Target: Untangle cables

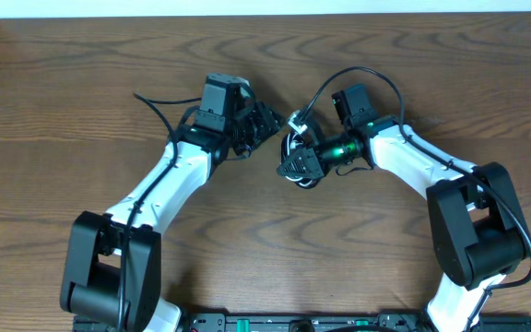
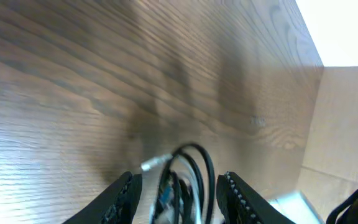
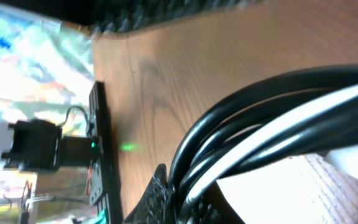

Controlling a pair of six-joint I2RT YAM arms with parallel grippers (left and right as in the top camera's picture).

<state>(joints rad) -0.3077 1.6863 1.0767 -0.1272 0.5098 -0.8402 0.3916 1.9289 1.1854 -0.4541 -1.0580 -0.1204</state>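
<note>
**Item: cables** (image 1: 295, 140), 1 small bundle held above the table (image 1: 81, 74), centre of the overhead view, between the 2 gripper heads.

- Overhead: the bundle shows only as a tight dark knot with a pale plug at its upper edge. The cords cannot be told apart, and the right gripper (image 1: 293, 167) covers the lower part.
- Left wrist view: blurred. A loop of the black cord (image 2: 194, 163) rises between the fingers, and a white plug (image 2: 153, 163) points left beside it. The lower strands are cut off by the frame edge.
- Right wrist view: very close. The black cord (image 3: 260, 106) and white cord (image 3: 278, 134) run side by side, slanting across the frame, with both ends cut off.

**Left gripper** (image 2: 178, 182): fingers spread wide, 1 on each side of the loop, with a gap showing on both sides. The overhead view hides this spread under the head.

**Right gripper**: both fingers are in its own view, at the bottom edge, with the cords passing between them. The fingers are pinching the cords.

**Surroundings**: a thick arm wire (image 1: 367, 72) arcs above the right wrist. A tan panel (image 2: 340, 124) stands at the table's far edge, seen in the left wrist view only.
</note>
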